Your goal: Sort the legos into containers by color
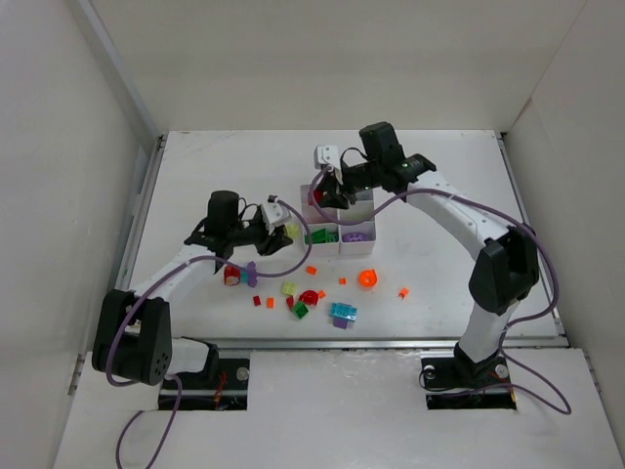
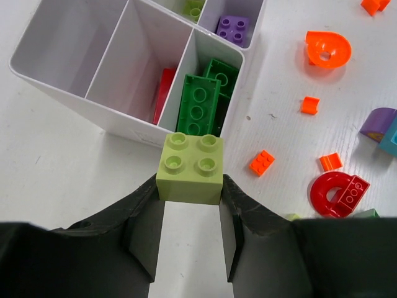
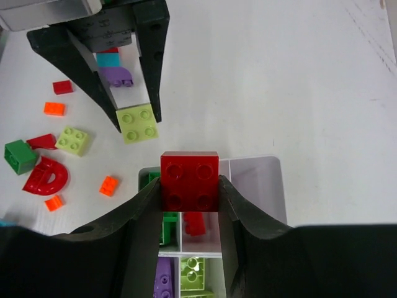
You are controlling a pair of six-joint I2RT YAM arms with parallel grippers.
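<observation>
- Bricks fill both grippers; right gripper (image 3: 189, 186) clamps red brick (image 3: 189, 171) over tray (image 3: 267, 180); red compartment (image 3: 195, 223) just beneath.
- Left gripper (image 2: 190, 186) clamps lime brick (image 2: 189, 161) just outside tray; lime compartment (image 2: 193, 7) lies ahead, past green.

One white plastic tray (image 2: 74, 96) is there, divided into six square compartments. Showing inside it are two dark green studded bricks (image 2: 198, 102), one red brick (image 2: 162, 93), one purple four-stud brick (image 2: 234, 28) and two yellow-green bricks (image 3: 191, 273). Two black two-finger grippers appear, the left gripper (image 2: 189, 189) and the right gripper (image 3: 189, 186), each pinching one brick: one yellow-green four-stud cube (image 2: 190, 164) and one red four-stud cube (image 3: 189, 177). Loose on the white table (image 1: 439, 195) lie six orange pieces (image 2: 262, 162), one of them round; four red pieces (image 2: 352, 189), one an arch; two cyan bricks (image 1: 343, 313); two purple pieces (image 2: 377, 121); one yellow-green four-stud brick (image 3: 71, 141); and one green block (image 3: 20, 156).
</observation>
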